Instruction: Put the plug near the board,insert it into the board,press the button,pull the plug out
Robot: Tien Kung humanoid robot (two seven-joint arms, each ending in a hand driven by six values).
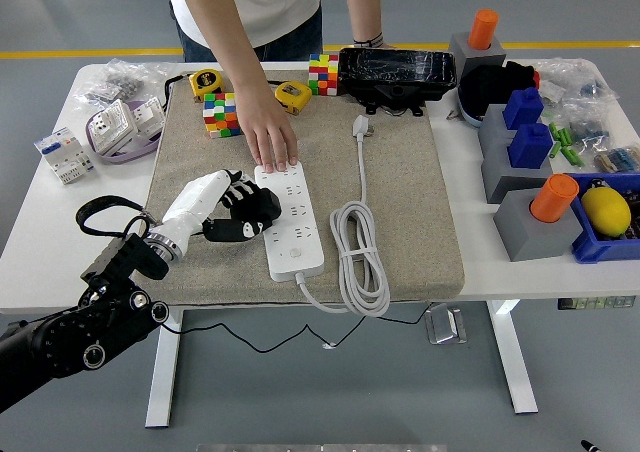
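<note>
A white power strip (291, 224) lies lengthwise on the tan mat (400, 187). Its white plug (361, 125) rests on the mat to the right, far from the sockets, with the cable coiled (356, 249) beside the strip. My left hand (246, 212), black fingers on a white wrist, lies against the strip's left edge with loosely bent fingers and holds nothing. A person's hand (272, 144) presses on the strip's far end. The strip's round button (296, 254) sits at its near end, uncovered.
Two colour cubes (221, 113) (322, 73), two yellow tape measures (291, 96) and a black box (396, 72) line the mat's far edge. Grey blocks with orange and blue pegs (535, 212) stand at the right. White modules (66, 154) lie at the left.
</note>
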